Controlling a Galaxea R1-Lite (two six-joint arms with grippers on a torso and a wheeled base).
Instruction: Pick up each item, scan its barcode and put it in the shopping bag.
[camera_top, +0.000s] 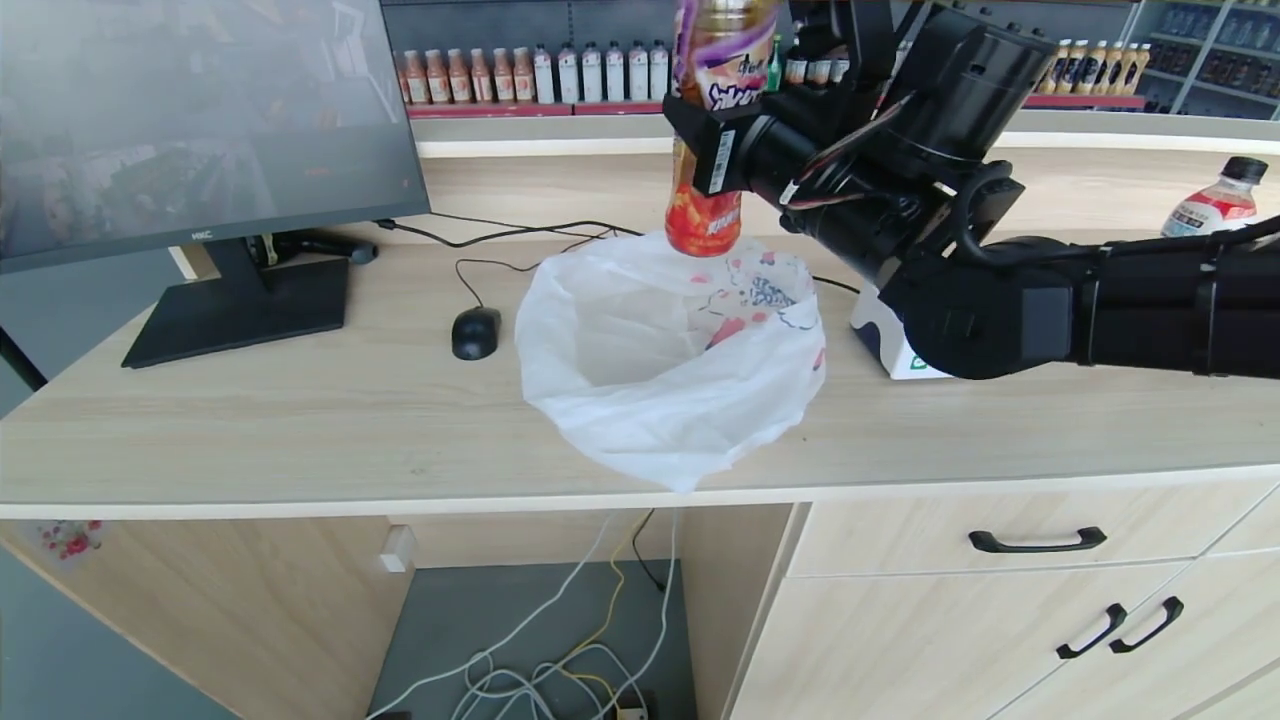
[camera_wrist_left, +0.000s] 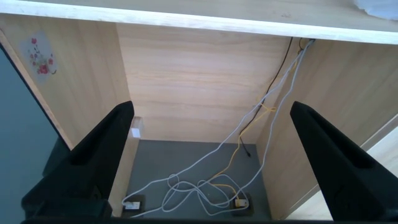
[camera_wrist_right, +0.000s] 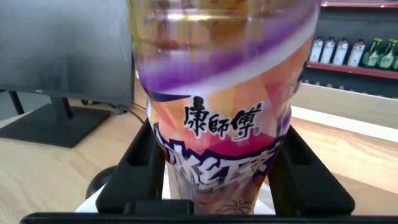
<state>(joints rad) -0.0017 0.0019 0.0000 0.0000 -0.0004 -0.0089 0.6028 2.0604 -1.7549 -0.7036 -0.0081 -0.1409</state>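
Grasping a tea bottle (camera_top: 703, 215) in the right gripper (camera_top: 705, 150) above the mid-frame shopping bag (camera_top: 650, 400), not yet dropped, with another bottle (camera_top: 1215, 200) left at upper right.

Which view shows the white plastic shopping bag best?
Head view: white plastic shopping bag, whole and open on the wooden counter. Left wrist view catches a white sliver at the counter's edge; right wrist view a white patch under the orange drink bottle, probably the bag.

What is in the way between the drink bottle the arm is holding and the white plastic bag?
Nothing visible. The right arm's jaws grip the bottle, which hangs above the far rim of the shopping bag. The bag's mouth gapes open, and only air lies between the two.
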